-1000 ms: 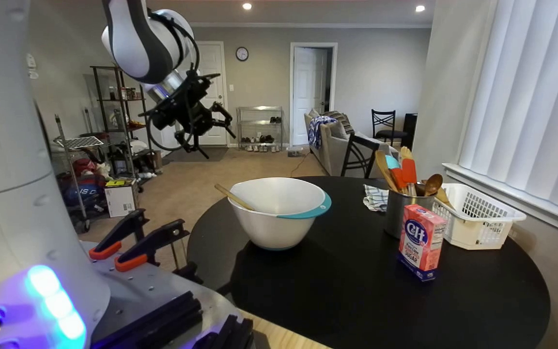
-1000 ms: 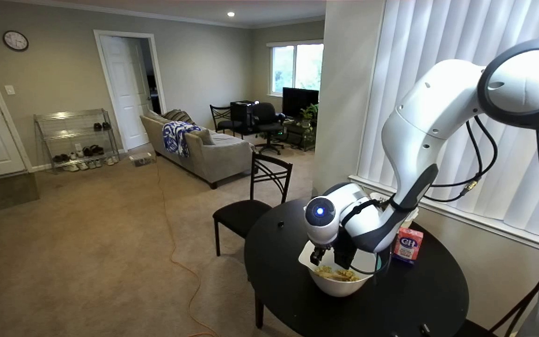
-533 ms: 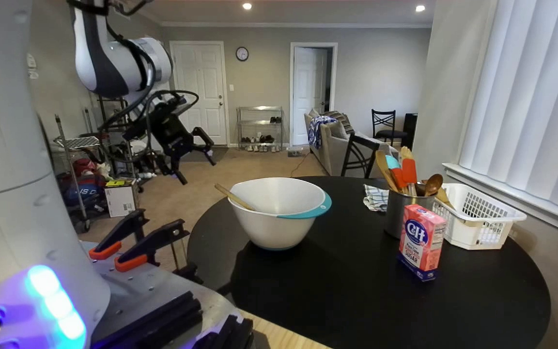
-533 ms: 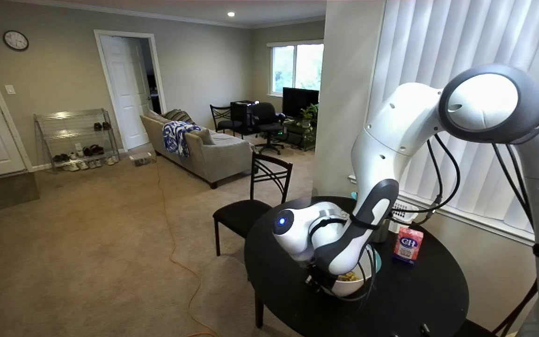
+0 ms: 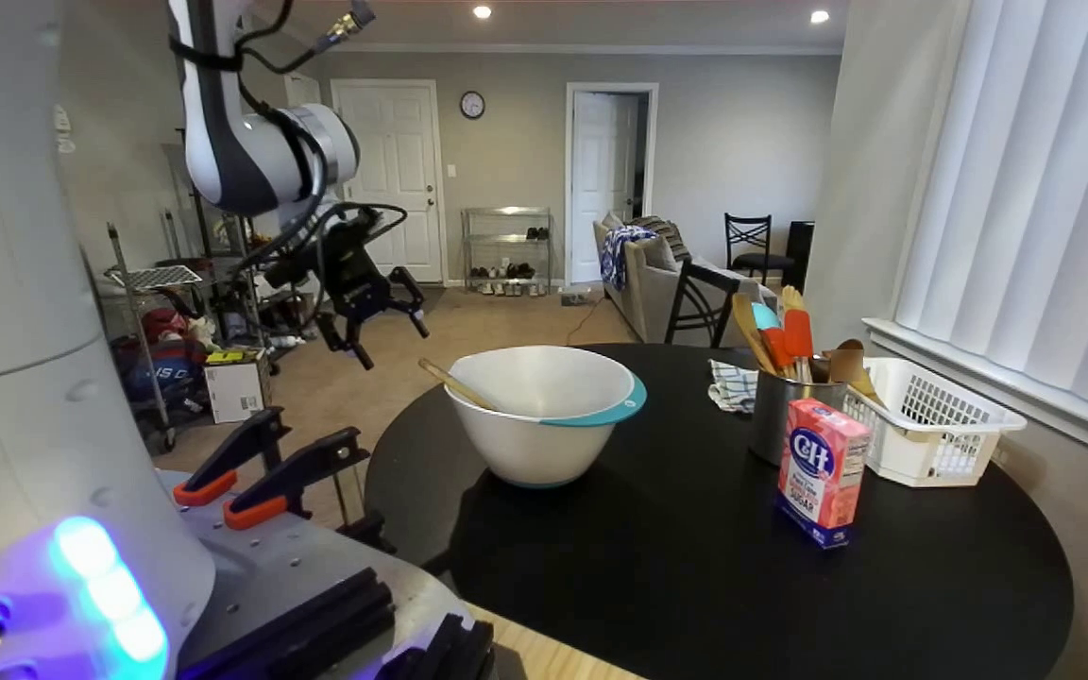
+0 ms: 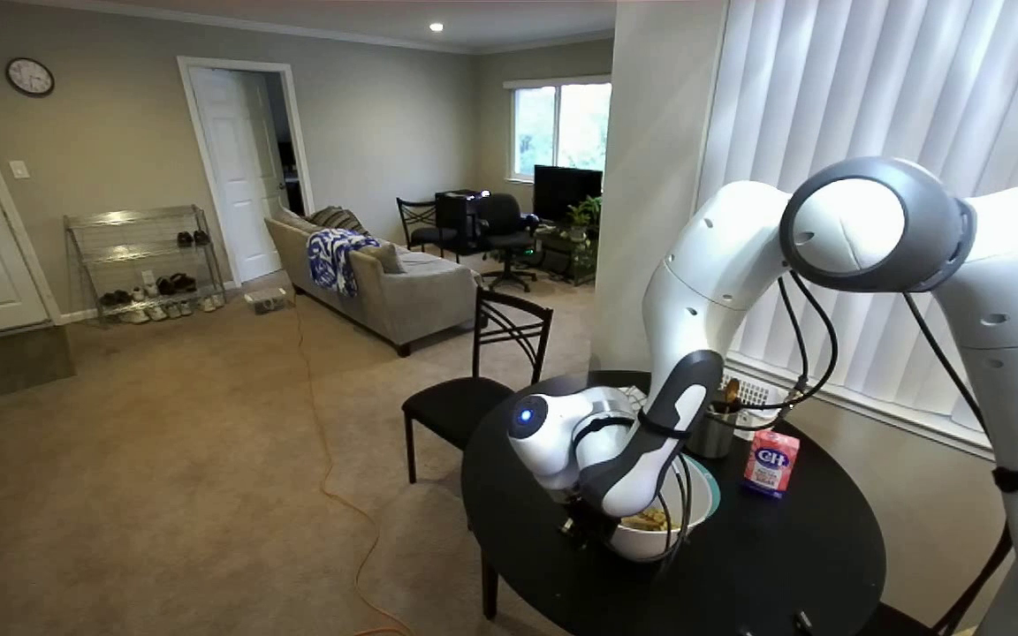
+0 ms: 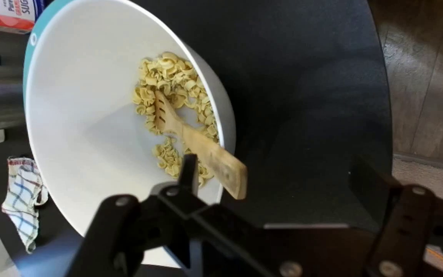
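Note:
My gripper (image 5: 396, 347) is open and empty, tilted downward, above and beside the rim of a white bowl (image 5: 530, 444) with a teal edge. A slotted wooden spatula (image 7: 202, 144) leans in the bowl, its handle sticking out over the rim; the handle (image 5: 454, 382) also shows in an exterior view, close to my fingertips. In the wrist view the handle end lies near one finger, between the open fingers (image 7: 275, 173) and farther out; I see no contact. Dry pasta (image 7: 169, 75) lies in the bowl. In an exterior view the arm hides part of the bowl (image 6: 695, 503) and most of the gripper.
The bowl stands on a round black table (image 5: 657, 586). A pink sugar box (image 5: 818, 472), a metal crock of utensils (image 5: 775, 416), a white basket (image 5: 941, 444) and a checked cloth (image 5: 733, 385) share it. A black chair (image 6: 460, 411) stands beside the table.
My gripper has come down from higher up to near the bowl's rim, first swinging away from the bowl, then shifting back toward the spatula handle. It stays open. The bowl and spatula have not moved.

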### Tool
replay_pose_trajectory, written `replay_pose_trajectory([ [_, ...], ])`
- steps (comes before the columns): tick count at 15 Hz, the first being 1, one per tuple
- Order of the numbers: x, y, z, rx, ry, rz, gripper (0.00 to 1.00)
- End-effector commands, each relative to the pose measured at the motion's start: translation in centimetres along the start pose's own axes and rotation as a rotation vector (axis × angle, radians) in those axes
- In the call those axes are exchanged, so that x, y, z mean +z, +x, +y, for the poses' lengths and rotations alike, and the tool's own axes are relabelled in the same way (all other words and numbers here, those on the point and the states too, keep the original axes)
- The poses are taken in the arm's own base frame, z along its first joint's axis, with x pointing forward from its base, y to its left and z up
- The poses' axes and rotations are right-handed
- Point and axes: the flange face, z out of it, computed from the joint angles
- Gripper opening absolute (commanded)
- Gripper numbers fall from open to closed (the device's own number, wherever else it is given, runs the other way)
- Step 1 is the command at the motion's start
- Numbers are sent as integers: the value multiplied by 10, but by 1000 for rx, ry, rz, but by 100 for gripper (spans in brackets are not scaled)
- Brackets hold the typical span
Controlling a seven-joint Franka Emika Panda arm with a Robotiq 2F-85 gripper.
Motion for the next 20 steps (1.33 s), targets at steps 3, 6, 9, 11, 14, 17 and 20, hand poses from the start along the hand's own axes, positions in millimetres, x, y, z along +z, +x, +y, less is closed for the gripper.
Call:
replay_pose_trajectory([
  [3,48,2,6,-56,-25,29,100],
  [6,52,11,7,-53,-78,70,100],
  [9,46,23,1,-76,-161,101,100],
  [11,47,21,5,-79,-128,87,100],
  [14,41,26,-2,-94,-154,95,100],
  [17,42,25,-1,-95,-156,94,100],
  [20,40,26,-9,-89,-174,110,100],
])
